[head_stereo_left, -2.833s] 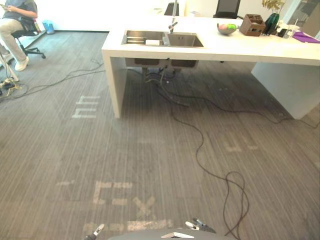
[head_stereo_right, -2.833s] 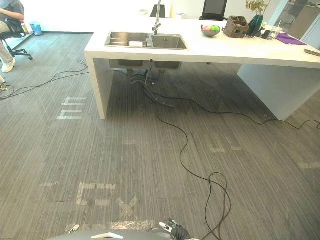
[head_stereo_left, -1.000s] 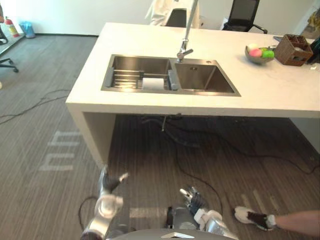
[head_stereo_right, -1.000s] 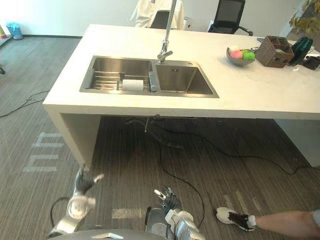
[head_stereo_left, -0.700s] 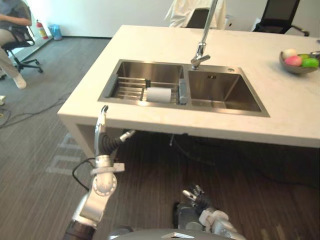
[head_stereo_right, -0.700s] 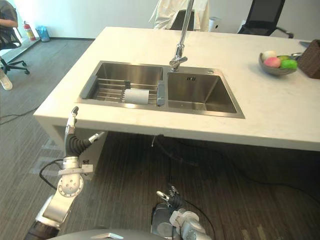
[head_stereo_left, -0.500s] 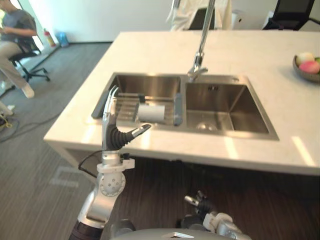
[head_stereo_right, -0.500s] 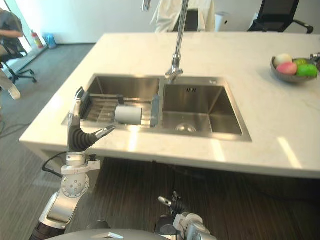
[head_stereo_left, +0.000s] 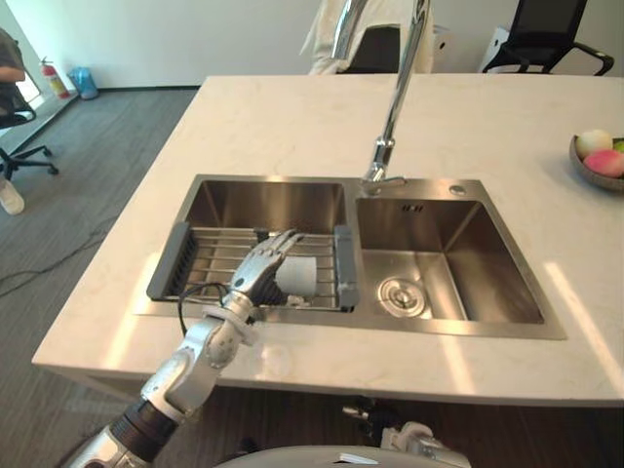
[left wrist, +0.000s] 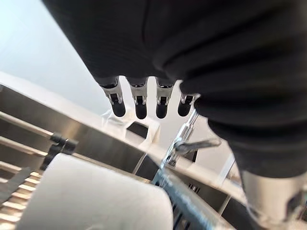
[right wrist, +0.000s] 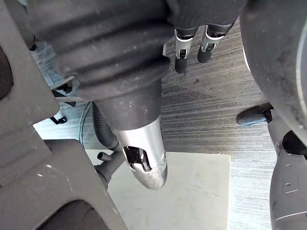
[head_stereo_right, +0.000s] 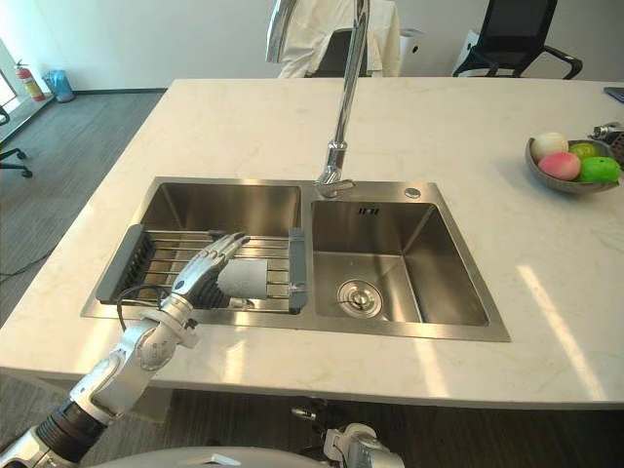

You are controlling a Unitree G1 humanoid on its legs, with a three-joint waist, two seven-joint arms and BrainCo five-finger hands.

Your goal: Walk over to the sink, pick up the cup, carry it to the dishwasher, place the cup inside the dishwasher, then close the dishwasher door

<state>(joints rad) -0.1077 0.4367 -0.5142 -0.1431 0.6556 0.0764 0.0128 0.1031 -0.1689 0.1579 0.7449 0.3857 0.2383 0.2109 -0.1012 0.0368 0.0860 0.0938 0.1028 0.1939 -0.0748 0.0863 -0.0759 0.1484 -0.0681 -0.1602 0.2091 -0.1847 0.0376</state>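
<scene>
Hovering over the cup [head_stereo_left: 303, 276] — left hand [head_stereo_left: 256, 280] flat, fingers straight.

Double-basin steel sink [head_stereo_left: 444, 253]: brushed metal, satin sheen.
Tall arched tap [head_stereo_left: 395, 97]: polished chrome, mirror-bright.
Pale stone-look countertop [head_stereo_left: 283, 117]: smooth, faintly veined, glossy where light falls.
Wire drying rack [head_stereo_left: 210, 258]: bare metal rods, dark grey matt plastic ends.
White cylindrical cup [head_stereo_left: 300, 276]: smooth, matt.
My left hand [head_stereo_left: 251, 283]: silver metal, dark matt tips, black ribbed rubbery cover.
Grey floor carpet [head_stereo_left: 88, 185]: ribbed cloth pile.
</scene>
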